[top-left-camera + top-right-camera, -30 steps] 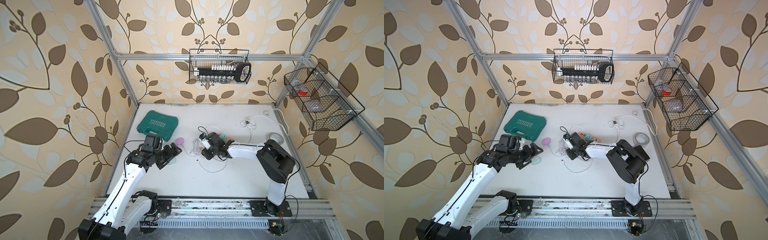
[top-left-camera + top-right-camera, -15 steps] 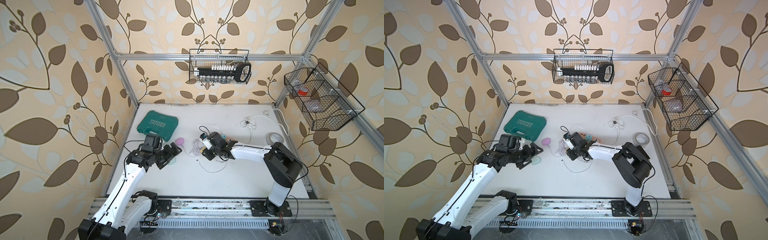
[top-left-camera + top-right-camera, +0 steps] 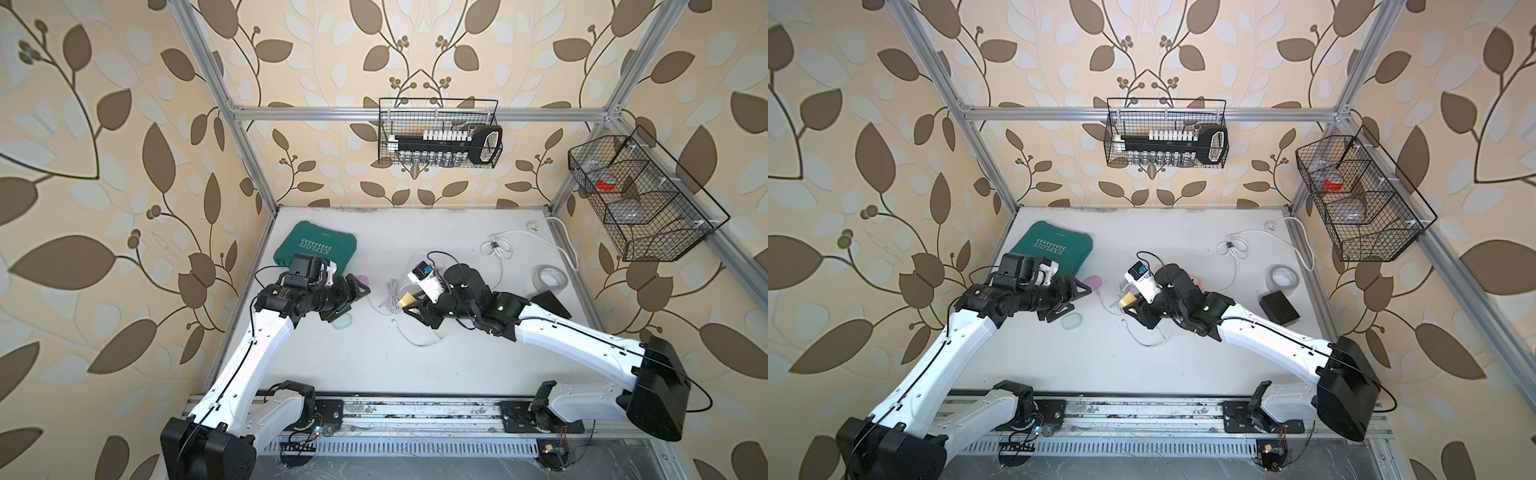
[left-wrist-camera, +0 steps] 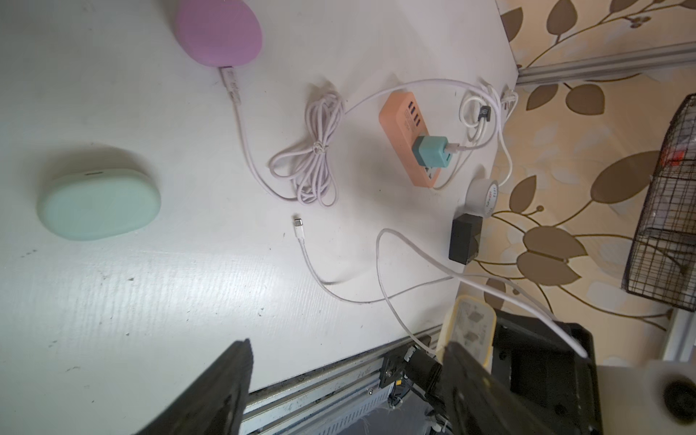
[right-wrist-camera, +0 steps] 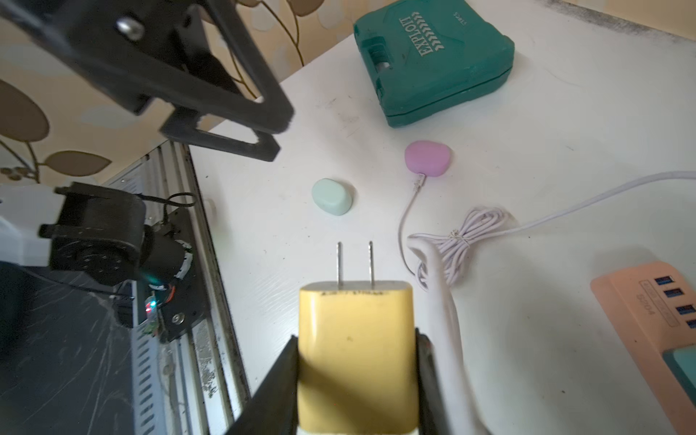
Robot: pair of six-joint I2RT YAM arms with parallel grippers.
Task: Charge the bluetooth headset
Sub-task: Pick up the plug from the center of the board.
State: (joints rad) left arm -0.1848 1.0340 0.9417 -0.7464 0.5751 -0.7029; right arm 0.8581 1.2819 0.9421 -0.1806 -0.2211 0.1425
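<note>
The right gripper (image 5: 357, 335) grips the yellow two-pronged wall charger (image 5: 354, 376), whose prongs are in the air and not yet in the orange power strip (image 4: 410, 139) — so nothing is powered. The mint-green oval headset case (image 4: 98, 205) lies near the left edge of the white tabletop (image 3: 374, 365), with the left gripper (image 4: 344, 354) close by, jaws wide and empty. The white cable's connector (image 4: 298, 223) lies loose and is yet to be plugged in — most of the task seems left.
</note>
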